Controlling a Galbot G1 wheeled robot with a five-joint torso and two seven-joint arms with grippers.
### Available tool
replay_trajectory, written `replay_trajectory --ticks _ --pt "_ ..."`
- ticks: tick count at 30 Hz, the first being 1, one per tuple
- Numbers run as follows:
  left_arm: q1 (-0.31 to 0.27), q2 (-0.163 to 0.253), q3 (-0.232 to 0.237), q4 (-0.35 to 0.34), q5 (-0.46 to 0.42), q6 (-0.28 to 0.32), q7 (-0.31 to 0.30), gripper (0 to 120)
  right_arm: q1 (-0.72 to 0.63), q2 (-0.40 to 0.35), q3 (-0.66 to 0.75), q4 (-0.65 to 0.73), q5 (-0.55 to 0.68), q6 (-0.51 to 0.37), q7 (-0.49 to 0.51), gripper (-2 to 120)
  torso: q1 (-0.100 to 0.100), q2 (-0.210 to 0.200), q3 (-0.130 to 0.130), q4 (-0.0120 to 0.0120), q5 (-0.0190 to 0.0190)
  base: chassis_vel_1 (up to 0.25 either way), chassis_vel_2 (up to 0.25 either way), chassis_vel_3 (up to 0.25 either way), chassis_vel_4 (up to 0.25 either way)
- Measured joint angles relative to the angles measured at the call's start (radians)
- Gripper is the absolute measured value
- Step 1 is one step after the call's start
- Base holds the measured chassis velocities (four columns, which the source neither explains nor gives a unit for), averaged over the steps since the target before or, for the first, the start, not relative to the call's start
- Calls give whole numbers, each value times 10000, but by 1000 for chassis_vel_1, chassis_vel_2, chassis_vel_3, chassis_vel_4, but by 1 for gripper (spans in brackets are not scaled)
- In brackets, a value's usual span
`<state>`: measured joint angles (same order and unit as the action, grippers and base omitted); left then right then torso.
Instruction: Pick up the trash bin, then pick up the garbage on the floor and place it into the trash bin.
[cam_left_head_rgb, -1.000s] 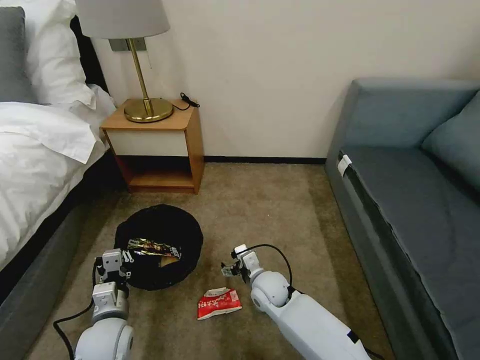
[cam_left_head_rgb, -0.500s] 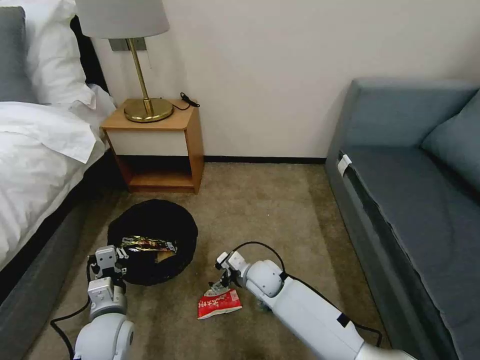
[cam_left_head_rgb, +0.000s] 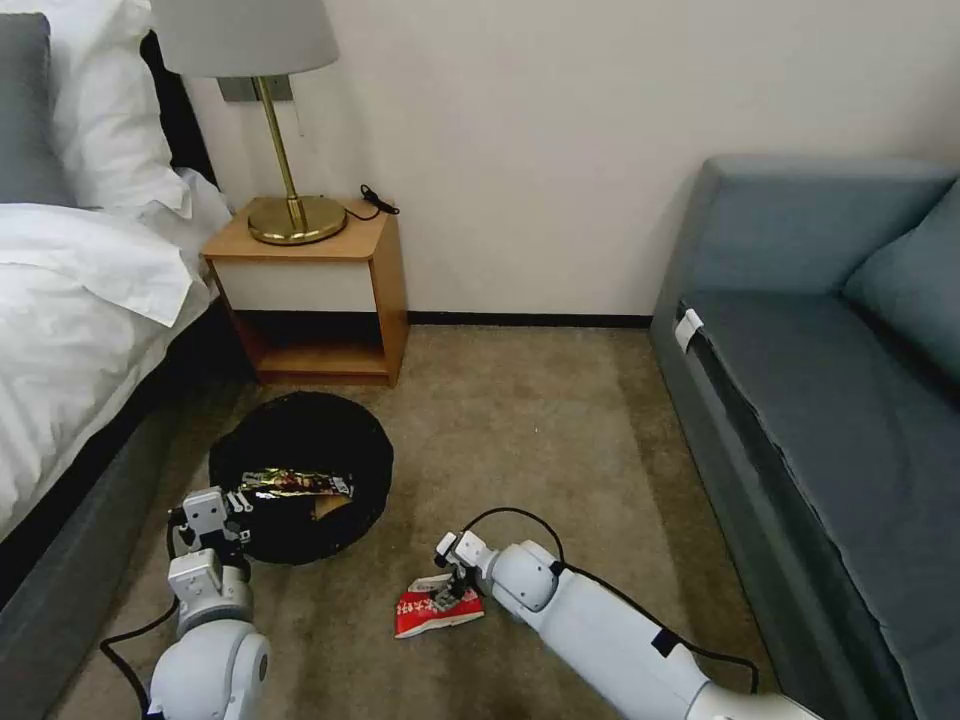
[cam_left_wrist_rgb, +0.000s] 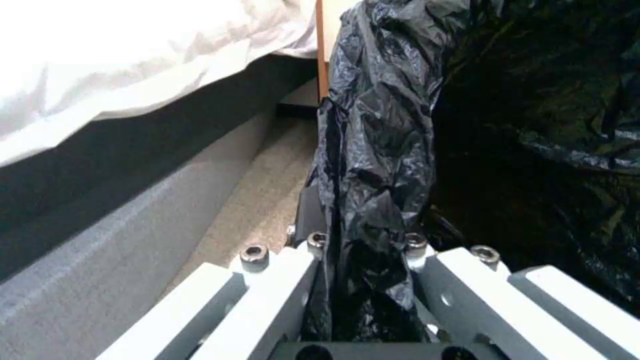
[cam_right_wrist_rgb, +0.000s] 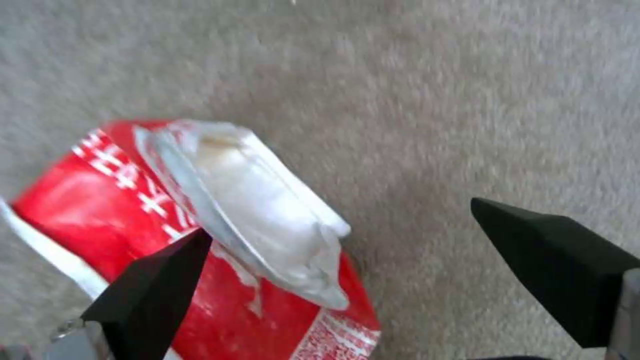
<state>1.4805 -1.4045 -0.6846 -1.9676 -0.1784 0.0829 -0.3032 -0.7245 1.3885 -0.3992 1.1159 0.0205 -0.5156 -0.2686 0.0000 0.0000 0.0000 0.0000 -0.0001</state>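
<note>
The trash bin (cam_left_head_rgb: 300, 450), round with a wrinkly black bag liner, is held just above the carpet near the bed. My left gripper (cam_left_head_rgb: 232, 503) is shut on its near rim; the left wrist view shows the bin's liner (cam_left_wrist_rgb: 373, 165) pinched between the fingers. A gold-brown snack wrapper (cam_left_head_rgb: 295, 485) and a brown piece lie inside the bin. A red-and-white wrapper (cam_left_head_rgb: 437, 607), one piece of the garbage, lies on the carpet. My right gripper (cam_left_head_rgb: 443, 590) is open right over the wrapper's upper edge. In the right wrist view one black fingertip (cam_right_wrist_rgb: 157, 285) overlaps the wrapper (cam_right_wrist_rgb: 220, 235).
A wooden nightstand (cam_left_head_rgb: 318, 300) with a brass lamp (cam_left_head_rgb: 290, 190) stands against the wall behind the bin. The bed (cam_left_head_rgb: 80, 330) runs along the left, a grey-blue sofa (cam_left_head_rgb: 830, 400) along the right. Open carpet (cam_left_head_rgb: 540, 430) lies between them.
My right gripper has swung left and down onto the red-and-white wrapper. The left gripper has carried the bin a little to the left and farther away.
</note>
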Motion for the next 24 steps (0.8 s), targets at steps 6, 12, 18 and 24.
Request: replay_trajectory --ticks 6,12,18,24 --pt "41 -4 -26 52 -12 -33 15 1 24 203 -125 -441 -246 168 -83 99 0 0 0 1 1 0 0 0 0" --pt "72 -6 -44 72 -37 -71 35 1 -43 300 -143 -543 -478 348 -296 79 0 0 0 0 0 0 0 0 0" --pt "171 32 -69 73 -61 -116 67 1 -107 266 -129 -493 -498 482 -314 59 0 0 0 1 1 0 0 0 0" --pt "267 58 -127 77 -61 -182 102 1 -181 148 -107 -357 -498 591 -312 37 0 0 0 1 2 0 0 0 0"
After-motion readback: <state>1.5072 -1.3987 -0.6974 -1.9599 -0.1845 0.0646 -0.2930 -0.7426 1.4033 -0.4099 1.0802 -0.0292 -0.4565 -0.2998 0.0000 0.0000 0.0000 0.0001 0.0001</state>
